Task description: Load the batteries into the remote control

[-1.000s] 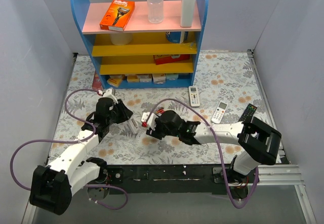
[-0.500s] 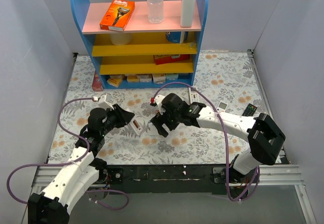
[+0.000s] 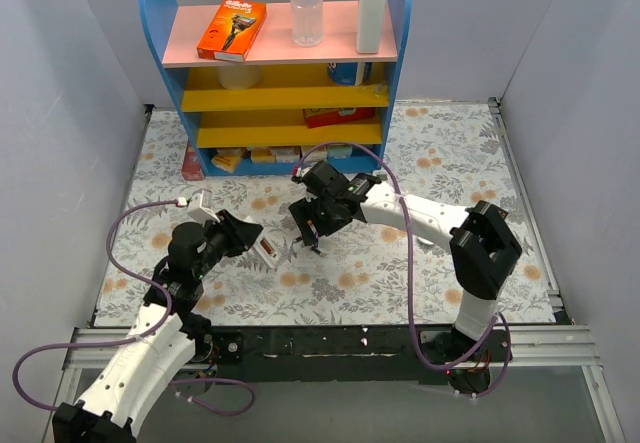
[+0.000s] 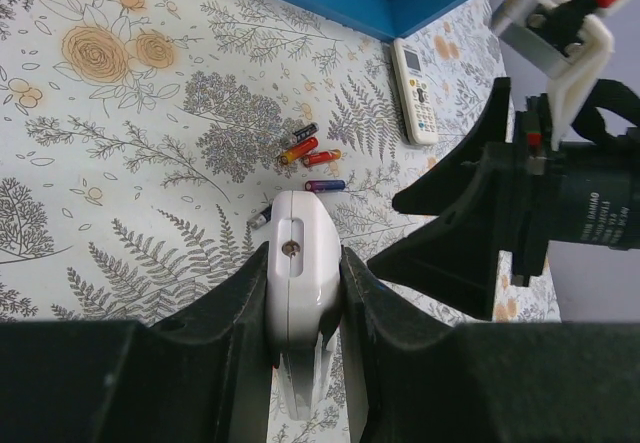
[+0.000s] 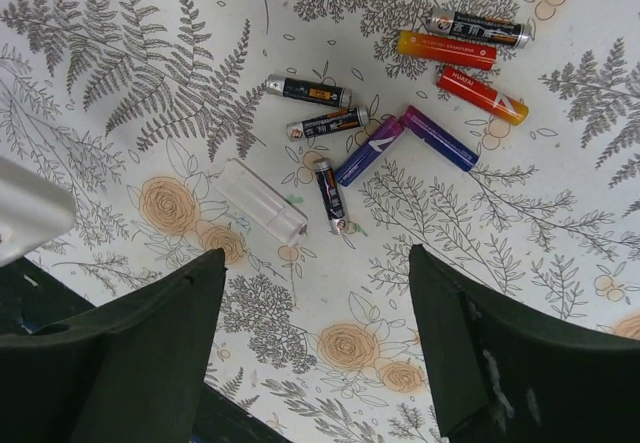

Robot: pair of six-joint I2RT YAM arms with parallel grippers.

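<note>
Top external view shows the left gripper (image 3: 240, 235) clamped on one end of the remote control (image 3: 268, 254), which is held low over the floral mat (image 3: 430, 153) in front of the blue shelf (image 3: 290, 158), while the right gripper (image 3: 310, 235) hangs just beside the remote's free end with nothing in it. Left wrist view confirms that grasp: both fingers press the remote's white body from either side, and a cluster of batteries (image 4: 305, 153) lies loose on the mat just beyond its tip, near a short white buttoned remote (image 4: 415, 91). Right wrist view looks straight down between widely parted jaws onto eight cells scattered on the mat, dark, red, orange and purple, with a small translucent white piece (image 5: 262, 201) beside them, possibly the battery cover. A cell appears seated in the remote, so I judge loading has begun; picking and inserting another cell remains.
</note>
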